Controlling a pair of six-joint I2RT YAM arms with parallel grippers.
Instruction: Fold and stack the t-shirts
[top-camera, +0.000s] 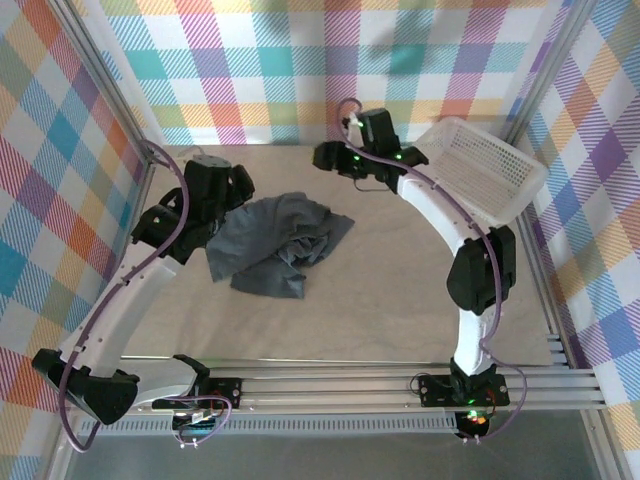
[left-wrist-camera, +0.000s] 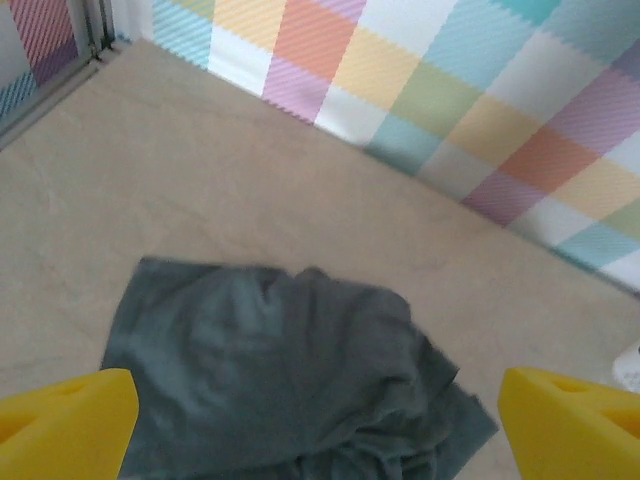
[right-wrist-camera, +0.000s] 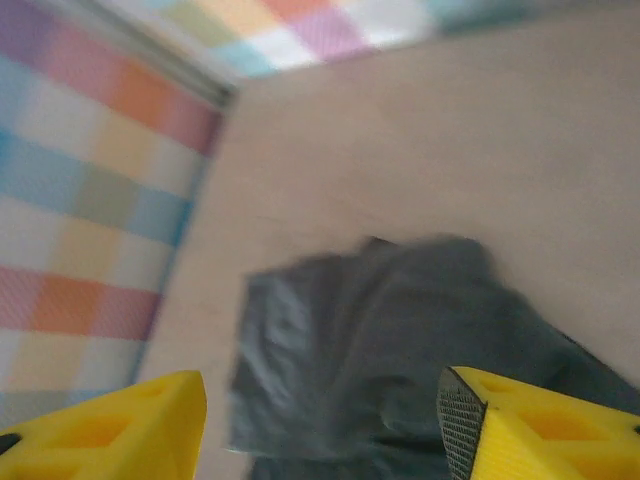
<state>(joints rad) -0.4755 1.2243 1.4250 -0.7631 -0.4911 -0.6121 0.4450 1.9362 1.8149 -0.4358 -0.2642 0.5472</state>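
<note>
One dark slate blue-grey t-shirt (top-camera: 275, 245) lies crumpled on the tan table surface, left of the middle. My left gripper (top-camera: 236, 188) hovers at the shirt's far left edge. In the left wrist view its yellow fingertips (left-wrist-camera: 65, 425) stand wide apart, open, with the t-shirt (left-wrist-camera: 290, 370) lying below and between them. My right gripper (top-camera: 328, 157) hangs above the table just beyond the shirt's far right corner. The right wrist view is blurred; there the right gripper (right-wrist-camera: 320, 430) is open and empty, well above the t-shirt (right-wrist-camera: 400, 340).
A white plastic lattice basket (top-camera: 480, 165) rests tilted at the back right, beside the right arm. Checked cloth walls (top-camera: 330, 60) and metal frame posts enclose the table. A metal rail (top-camera: 400, 385) runs along the near edge.
</note>
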